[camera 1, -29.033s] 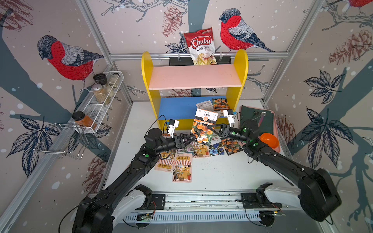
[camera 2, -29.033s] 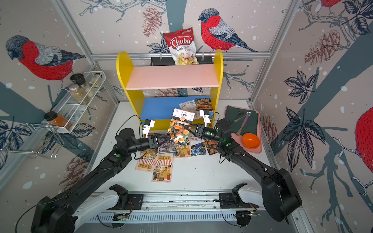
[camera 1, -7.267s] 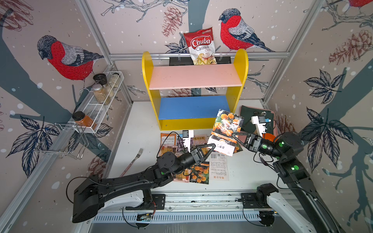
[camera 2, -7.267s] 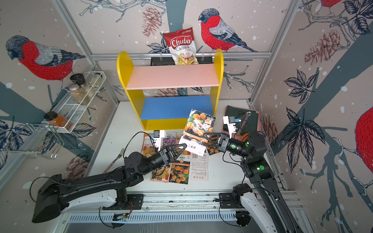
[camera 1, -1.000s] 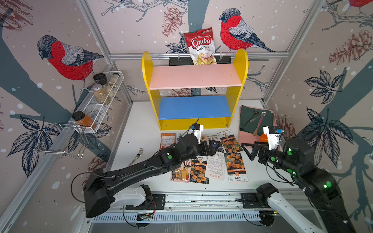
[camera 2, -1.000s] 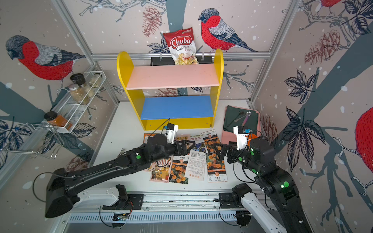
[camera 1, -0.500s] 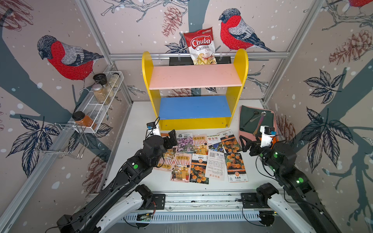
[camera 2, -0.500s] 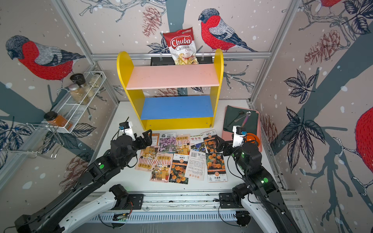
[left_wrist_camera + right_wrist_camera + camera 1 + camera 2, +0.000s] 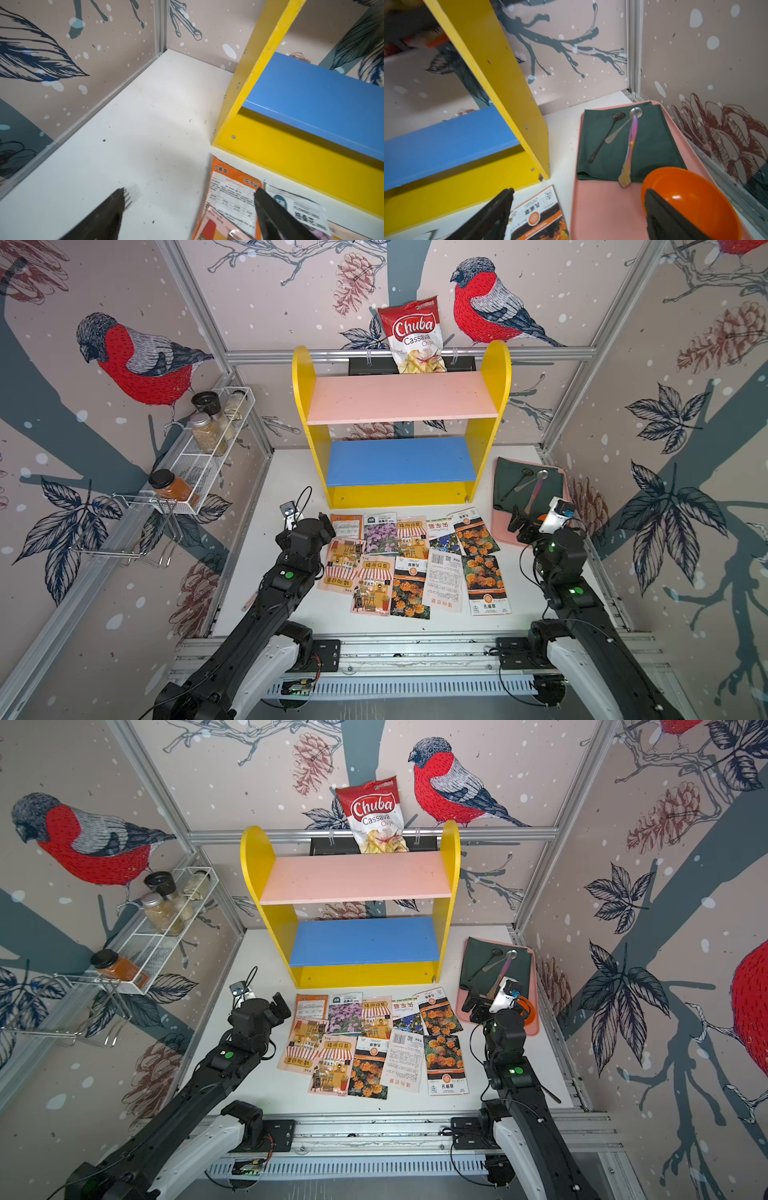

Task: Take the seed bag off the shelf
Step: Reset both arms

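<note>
Seed bags (image 9: 415, 562) lay on the table (image 9: 282, 472), near side of shelf (image 9: 399, 493) | we saw orange bowl (image 9: 695, 197) plainly only at right wrist, mostly hidden from above | left gripper (image 9: 190, 189), right gripper (image 9: 579, 189) agape, empty

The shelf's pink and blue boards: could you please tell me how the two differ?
The pink board sits high, the blue board low. A chip bag hangs behind the pink board; only wall shows behind the blue board. Both are bare; the seed bags lie on the table.

The shelf (image 9: 401, 400) stands at frame centre; just below it, seed bags (image 9: 411, 564) lie spread flat on the white worktop (image 9: 286, 472).
</note>
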`<state>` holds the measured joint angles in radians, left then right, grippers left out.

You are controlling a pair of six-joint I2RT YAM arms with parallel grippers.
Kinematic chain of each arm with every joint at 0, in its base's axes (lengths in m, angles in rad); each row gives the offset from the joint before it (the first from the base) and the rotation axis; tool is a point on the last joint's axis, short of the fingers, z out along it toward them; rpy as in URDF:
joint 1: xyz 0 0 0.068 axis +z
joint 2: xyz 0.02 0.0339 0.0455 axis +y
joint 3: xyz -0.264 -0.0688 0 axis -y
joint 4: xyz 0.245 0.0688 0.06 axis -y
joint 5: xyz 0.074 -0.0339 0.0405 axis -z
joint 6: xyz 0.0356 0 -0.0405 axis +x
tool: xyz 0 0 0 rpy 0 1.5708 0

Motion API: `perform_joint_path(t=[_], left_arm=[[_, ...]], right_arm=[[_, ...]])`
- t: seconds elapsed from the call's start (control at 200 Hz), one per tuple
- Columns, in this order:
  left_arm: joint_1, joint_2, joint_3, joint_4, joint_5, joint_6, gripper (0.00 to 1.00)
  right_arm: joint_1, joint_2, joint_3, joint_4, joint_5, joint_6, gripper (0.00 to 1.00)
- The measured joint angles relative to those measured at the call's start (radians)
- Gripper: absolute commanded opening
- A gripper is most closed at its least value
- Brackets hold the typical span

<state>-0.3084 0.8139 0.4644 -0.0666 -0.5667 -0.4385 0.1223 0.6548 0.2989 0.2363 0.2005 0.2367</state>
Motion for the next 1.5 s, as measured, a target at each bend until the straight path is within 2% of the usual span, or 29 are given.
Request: perform_joint_path(t=[0.16,0.295,0.425,0.595,0.841,1.086,1.501], left_arm=[[0.052,-0.037,-0.163,0.254,0.016,0.147,0.96],[0.134,0.013,-0.197,0.421,0.081,0.238,0.96],[0.175,0.095,-0.221,0.563,0.169,0.31,0.97],[0.232,0.204,-0.252,0.732,0.239,0.344,0.97],[0.262,0.491,-0.261,0.988,0.348,0.414,0.97],[0.275,0.688,-0.241,1.194,0.436,0.436,0.97],[0.287,0.705,-0.201,1.206,0.488,0.438,0.98]], right_arm=[[-0.118,0.14,-0.111,0.261,-0.049,-0.031,1.0],[-0.169,0.304,-0.124,0.455,-0.111,-0.061,1.0],[-0.17,0.46,-0.137,0.628,-0.15,-0.083,1.0],[-0.135,0.643,-0.134,0.798,-0.153,-0.131,1.0],[-0.088,0.848,-0.178,1.052,-0.134,-0.185,1.0],[-0.079,0.845,-0.129,1.076,-0.133,-0.214,0.99],[-0.109,0.851,-0.078,0.986,-0.103,-0.199,0.99]])
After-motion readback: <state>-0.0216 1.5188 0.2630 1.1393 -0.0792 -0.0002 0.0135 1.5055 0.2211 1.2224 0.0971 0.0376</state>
